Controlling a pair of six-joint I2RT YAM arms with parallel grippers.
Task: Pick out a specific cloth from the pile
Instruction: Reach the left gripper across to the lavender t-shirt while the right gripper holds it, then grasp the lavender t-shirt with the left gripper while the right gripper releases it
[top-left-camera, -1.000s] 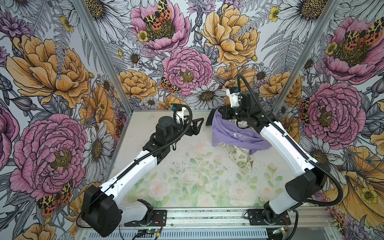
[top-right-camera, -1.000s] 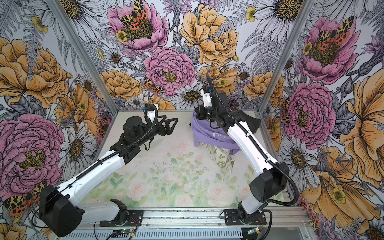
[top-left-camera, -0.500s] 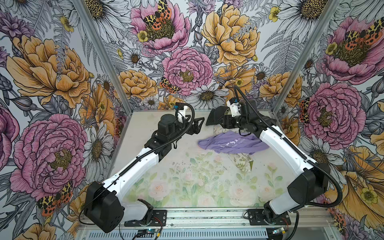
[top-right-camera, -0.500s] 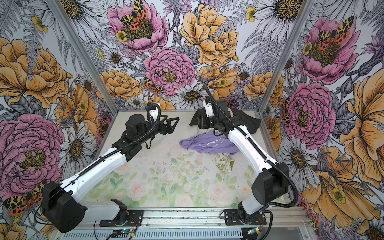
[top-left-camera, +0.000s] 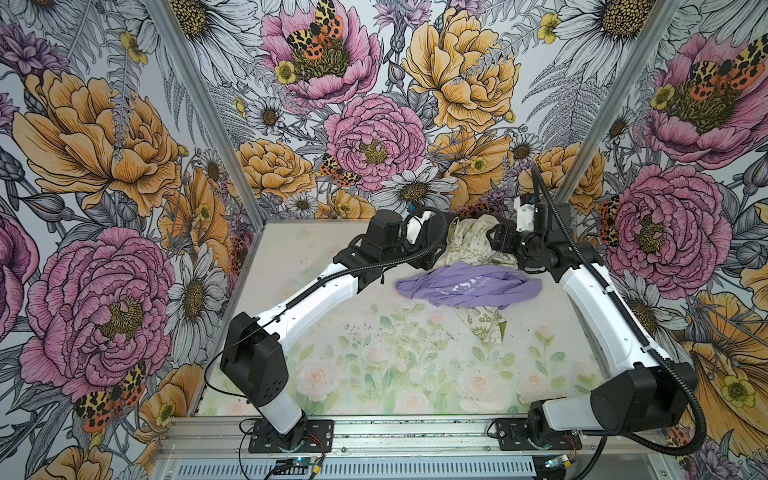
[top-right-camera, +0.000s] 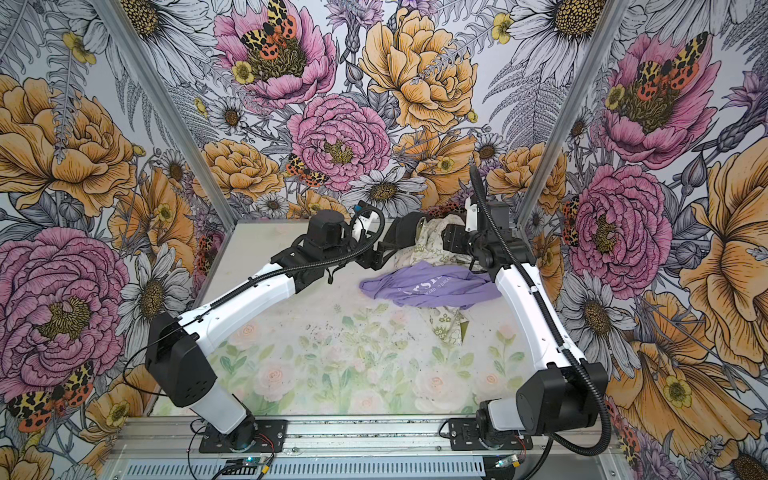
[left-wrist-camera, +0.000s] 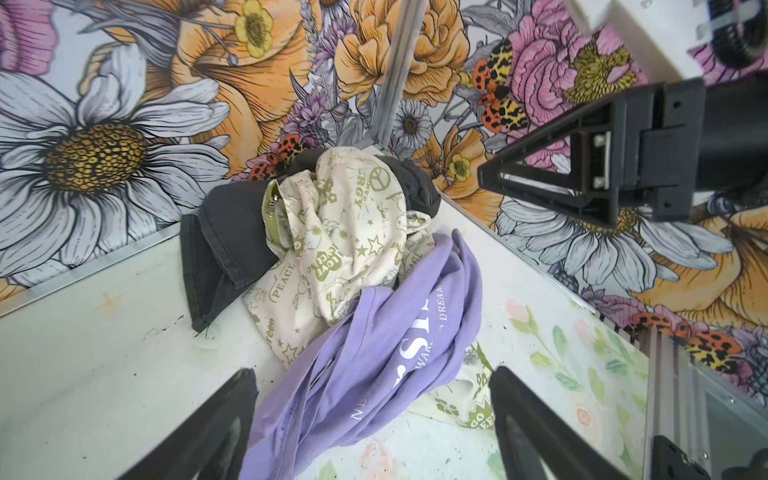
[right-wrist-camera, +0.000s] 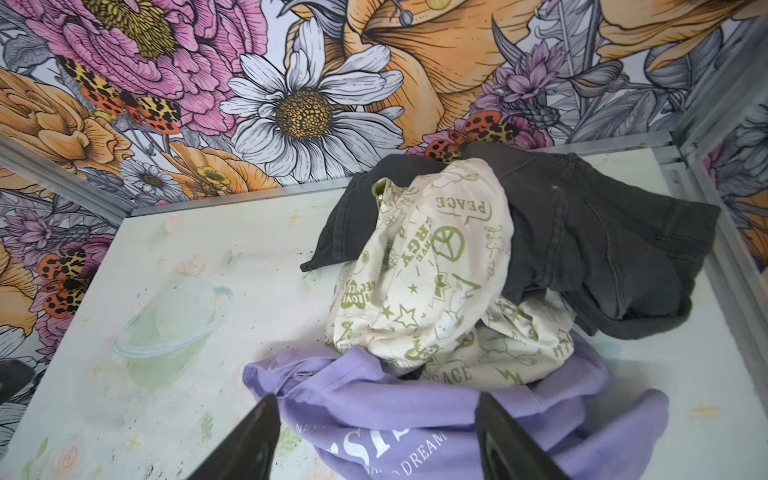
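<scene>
The lavender cloth (top-left-camera: 469, 286) (top-right-camera: 432, 286) with white lettering lies crumpled on the table, just in front of the pile and still overlapping its front edge. The pile, a cream cloth with green print (left-wrist-camera: 349, 224) (right-wrist-camera: 432, 282) over a black cloth (left-wrist-camera: 224, 241) (right-wrist-camera: 602, 249), sits in the back right corner. My left gripper (left-wrist-camera: 372, 374) (top-left-camera: 438, 243) is open, its fingers well above the table, holding nothing. My right gripper (right-wrist-camera: 377, 398) (top-left-camera: 498, 241) is open above the lavender cloth (right-wrist-camera: 436, 415), holding nothing.
A corner of cream cloth (top-left-camera: 482, 328) sticks out from under the lavender one towards the front. The flower-printed back wall (top-left-camera: 374, 145) and the right wall's metal post (top-left-camera: 582, 166) stand close behind the pile. Bare table (top-left-camera: 374, 353) spreads to the front and left.
My right gripper opened and dropped the lavender cloth, which fell flat onto the table, then drew back towards the pile. My left arm swung right to the cloth.
</scene>
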